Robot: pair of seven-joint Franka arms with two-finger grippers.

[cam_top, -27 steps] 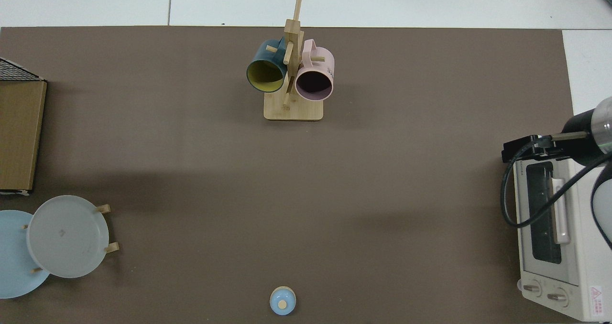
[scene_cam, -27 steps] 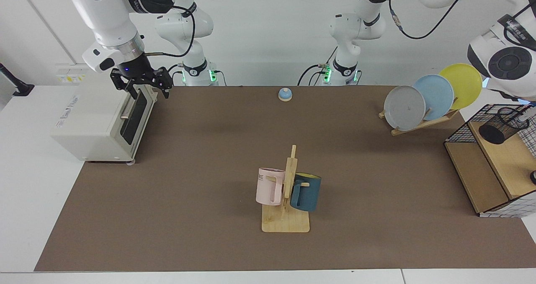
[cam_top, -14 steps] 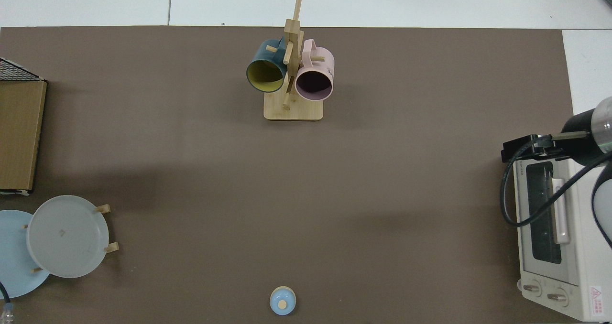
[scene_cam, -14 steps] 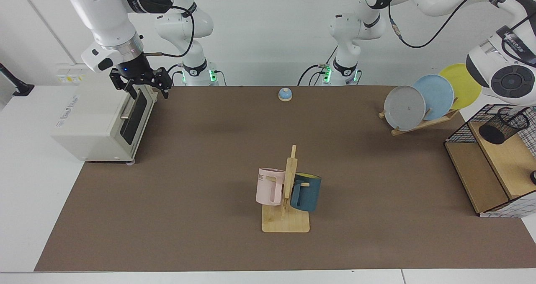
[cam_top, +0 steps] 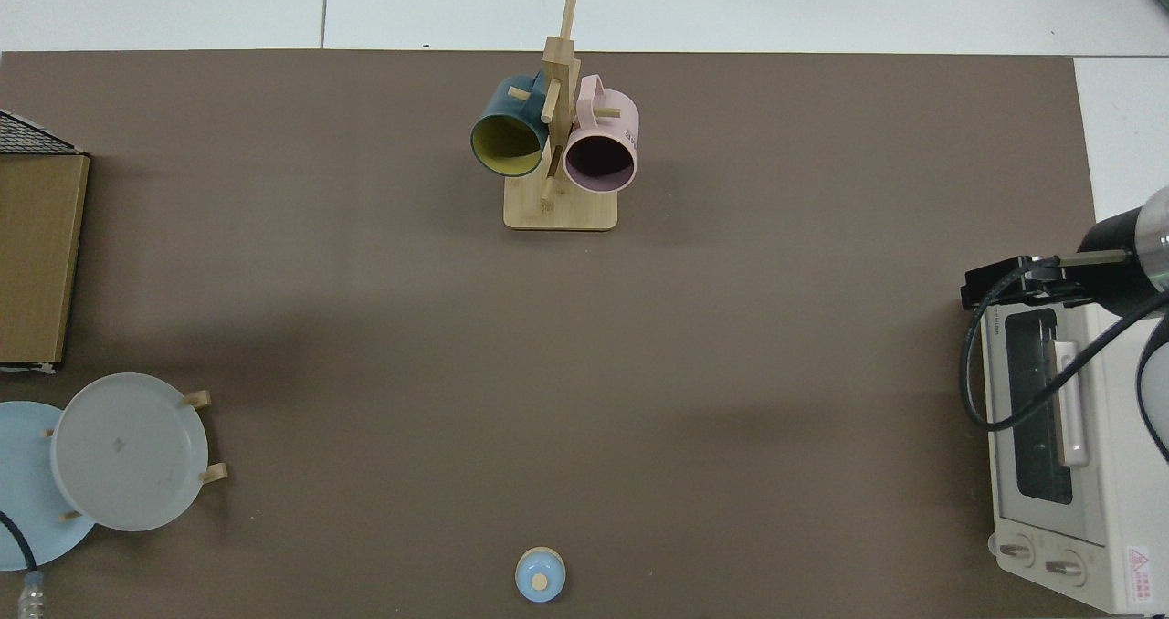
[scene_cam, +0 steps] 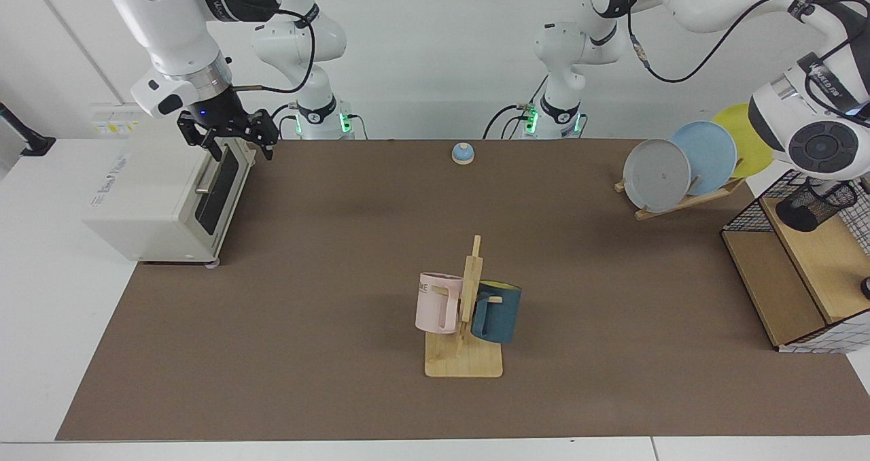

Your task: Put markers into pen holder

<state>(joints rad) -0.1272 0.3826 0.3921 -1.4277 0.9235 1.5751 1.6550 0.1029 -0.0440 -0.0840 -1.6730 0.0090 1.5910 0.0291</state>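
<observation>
Facing view, from its left: the right tool (scene_cam: 230, 137) hangs over the front top edge of the oven (scene_cam: 156, 189), fingers spread, holding nothing. This arm waits, well apart from the task. Far across the surface (scene_cam: 340, 243), at the view's right edge, the holder (scene_cam: 809, 208) stands on the upper shelf of the basket (scene_cam: 742, 211), seeming to lean toward the view's right. The left arm's wrist (scene_cam: 819, 145) hangs just above and beside it, so this arm is plainly the nearer. The left tool is hidden behind that wrist, and I cannot tell whether it is open or grips anything. No marker shows in either view, so its place and long axis cannot be read. Against a second ago, the wrist has swung lower and toward the view's left, covering more of the holder's top. The right tool has barely moved.
</observation>
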